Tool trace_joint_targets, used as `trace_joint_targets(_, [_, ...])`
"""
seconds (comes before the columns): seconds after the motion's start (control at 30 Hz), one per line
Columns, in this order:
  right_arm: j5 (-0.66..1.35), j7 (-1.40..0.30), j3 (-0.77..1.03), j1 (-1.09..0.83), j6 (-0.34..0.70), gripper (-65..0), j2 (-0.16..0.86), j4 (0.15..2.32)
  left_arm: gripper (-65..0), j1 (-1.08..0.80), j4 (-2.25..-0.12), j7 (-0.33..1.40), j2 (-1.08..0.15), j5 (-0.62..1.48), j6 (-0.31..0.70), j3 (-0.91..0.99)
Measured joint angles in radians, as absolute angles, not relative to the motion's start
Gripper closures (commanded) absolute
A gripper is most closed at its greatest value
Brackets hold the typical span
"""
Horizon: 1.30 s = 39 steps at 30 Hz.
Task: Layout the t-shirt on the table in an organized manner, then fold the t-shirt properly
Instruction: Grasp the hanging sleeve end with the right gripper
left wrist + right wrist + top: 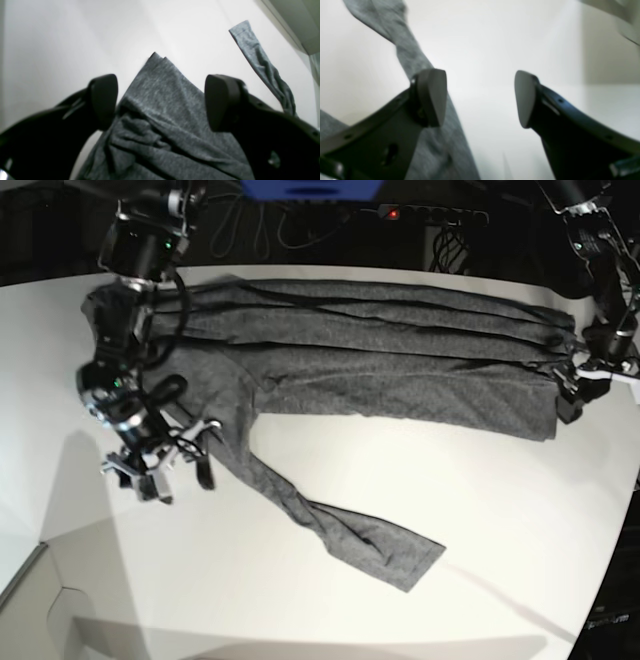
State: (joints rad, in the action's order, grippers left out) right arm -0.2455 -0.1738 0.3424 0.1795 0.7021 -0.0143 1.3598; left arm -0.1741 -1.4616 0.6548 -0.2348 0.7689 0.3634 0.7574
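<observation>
The dark grey t-shirt (380, 350) lies stretched across the far half of the white table (500, 510), one long sleeve (350, 530) trailing toward the front. My left gripper (572, 395) stands open at the shirt's right end. In the left wrist view its fingers (103, 100) straddle rumpled shirt cloth (162, 120) without pinching it, and a sleeve (262, 65) lies beyond. My right gripper (178, 475) hovers open just off the shirt's left end. The right wrist view shows its open gripper (478, 98) over bare table (495, 50), with the sleeve (407, 50) behind one finger.
Cables and a power strip with a red light (395, 213) run along the back behind the table. The table's edge (287, 22) passes near the far sleeve in the left wrist view. A grey surface (40, 600) sits below the table's front left corner.
</observation>
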Motion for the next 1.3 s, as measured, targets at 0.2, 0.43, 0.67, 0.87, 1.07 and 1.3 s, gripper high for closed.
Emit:
trace_joint_targets(0.2, [-0.289,-0.172,0.332,0.321,0.699,-43.0,-0.027,1.148,-52.4,-0.184,-1.462,0.655,-0.233,0.768,0.363,0.757])
trace_joint_targets(0.43, [-0.292,-0.176,0.331,0.397,0.695,-42.8,-0.069,1.052,-52.4,-0.185,-1.462,0.655,-0.233,0.769,0.363,0.757])
trace_joint_targets(0.67, [-0.289,-0.172,0.331,0.467,0.695,-42.5,-0.141,0.987,-52.4,-0.185,-1.462,0.655,-0.233,0.768,0.363,0.757])
trace_joint_targets(0.87, [-0.295,-0.167,0.331,0.556,0.695,-42.4,-0.141,0.766,-52.4,-0.185,-1.462,0.741,-0.233,0.768,0.363,0.758])
trace_joint_targets(1.07, [-0.292,-0.159,0.292,0.582,0.593,-42.4,-0.138,0.725,-52.4,-0.185,-1.462,0.744,-0.233,0.768,0.363,0.759])
trace_joint_targets(1.3, [-0.289,-0.093,0.164,0.561,0.538,-42.4,-0.119,0.725,-52.4,-0.185,-1.462,0.745,-0.235,0.768,0.363,0.76])
